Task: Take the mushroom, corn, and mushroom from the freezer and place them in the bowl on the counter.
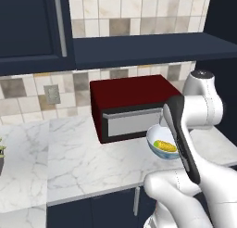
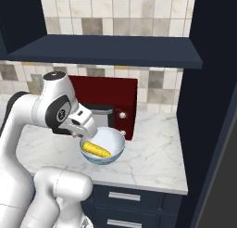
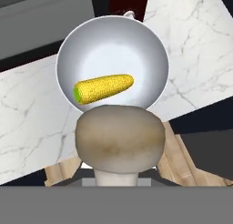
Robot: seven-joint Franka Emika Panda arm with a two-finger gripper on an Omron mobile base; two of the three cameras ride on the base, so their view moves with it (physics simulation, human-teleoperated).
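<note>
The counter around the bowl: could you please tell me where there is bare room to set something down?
The counter is bare left of the microwave and from the bowl across to the tall dark cabinet side. It is tight between the bowl, holding the corn, and the microwave front.

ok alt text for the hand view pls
A brown-capped mushroom held in the shut gripper fills the foreground, above a whitish bowl with a yellow corn cob lying inside. The bowl stands on the marbled counter.

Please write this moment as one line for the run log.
phase: carry to bowl | gripper: shut on mushroom | position: near bowl, above counter edge | corn: in bowl | next: likely release into bowl
</note>
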